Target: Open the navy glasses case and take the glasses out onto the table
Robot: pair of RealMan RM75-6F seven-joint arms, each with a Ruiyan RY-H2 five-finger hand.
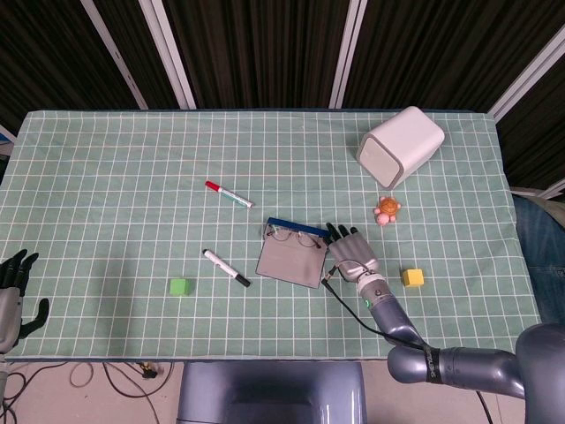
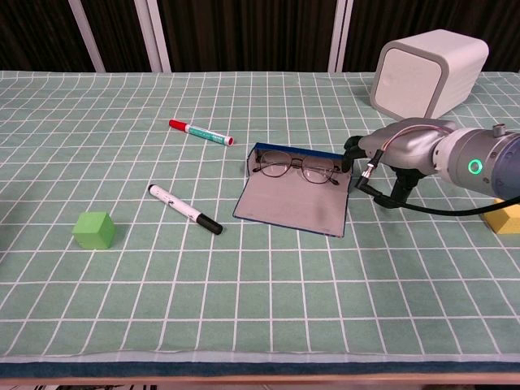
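The navy glasses case lies open near the table's middle, its grey-lined lid flat toward the front edge. The thin-framed glasses lie in its navy tray along the far side. My right hand lies palm down at the case's right end, its dark fingertips touching the tray's end with nothing gripped between them. My left hand hovers over the table's front left corner, fingers apart and holding nothing; the chest view does not show it.
A red-capped marker lies behind the case, a black-tipped marker to its left. A green cube sits front left, a yellow cube right. A white box and an orange toy stand back right.
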